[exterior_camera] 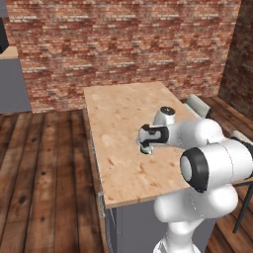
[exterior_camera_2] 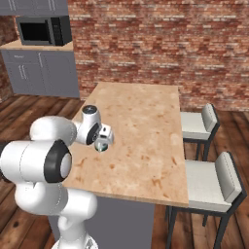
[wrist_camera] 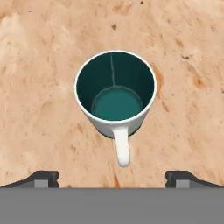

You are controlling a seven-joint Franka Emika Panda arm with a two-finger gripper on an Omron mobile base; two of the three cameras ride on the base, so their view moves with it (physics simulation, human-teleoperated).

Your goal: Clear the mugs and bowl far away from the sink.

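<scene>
Between the spread finger tips [wrist_camera: 43,178] in the hand view stands the teal-lined mug [wrist_camera: 115,94], upright on the counter [wrist_camera: 39,65], its white handle pointing toward the camera. Jaws are wide apart, one tip at each lower corner of that view, neither touching the mug; nothing is held. Gripper [exterior_camera: 146,147] hangs directly above the mug, pointing straight down.

Left base view: gripper sits over the near-middle part of the counter [exterior_camera: 123,108], the mug a small teal-and-white shape just below the hand. Right base view: the gripper [exterior_camera_2: 102,141] is near the counter's left edge, about halfway along its length, with the mug [exterior_camera_2: 101,146] showing under it.

Counter top is light, speckled wood on a grey base. Two white stools [exterior_camera_2: 206,182] with dark frames stand along its right side. Brick wall [exterior_camera_2: 160,44] runs behind the far end. Far left in the right base view: grey cabinets [exterior_camera_2: 41,73] with a black microwave [exterior_camera_2: 44,30] above. Floor [exterior_camera: 44,168] is dark wood planks.
</scene>
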